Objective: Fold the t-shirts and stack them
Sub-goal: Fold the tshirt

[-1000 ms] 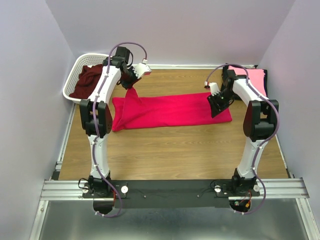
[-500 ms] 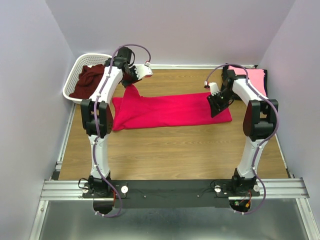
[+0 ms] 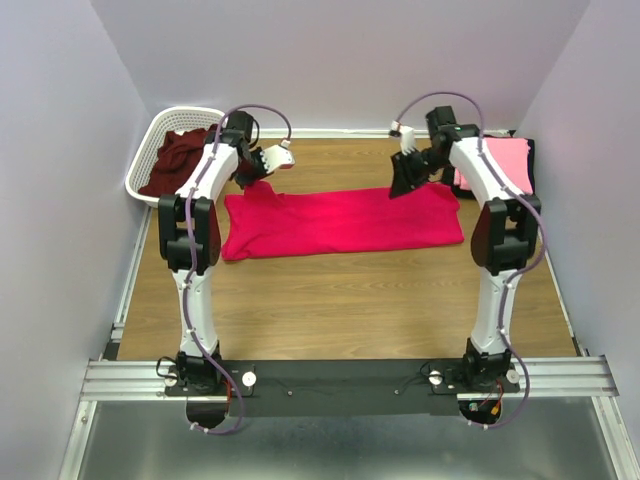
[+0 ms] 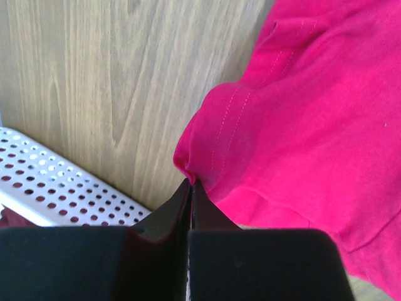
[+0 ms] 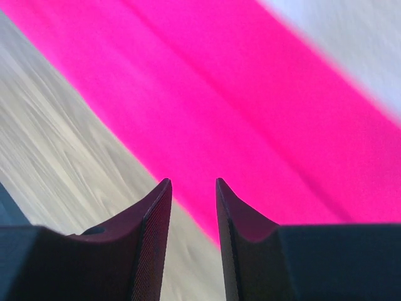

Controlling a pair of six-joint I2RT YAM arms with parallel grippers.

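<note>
Wood table (image 3: 350,300), left claw (image 4: 191,183) pinching crimson-red t-shirt (image 3: 340,222) edge, right claw (image 5: 192,183) narrowly parted above it

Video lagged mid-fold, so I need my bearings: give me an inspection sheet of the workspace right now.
Surface: wood-grain table, no spills seen.
Job's things: crimson t-shirt folded into a long strip mid-table; maroon t-shirt in the white basket; pink t-shirt folded far right.
Clutter: only the basket, far left corner.
Grippers: left gripper shut on the crimson t-shirt's far left corner; right gripper open, empty, above its far edge.
Cables: purple cables loop above both wrists.
Surroundings: lavender walls; metal rail at near edge.
</note>
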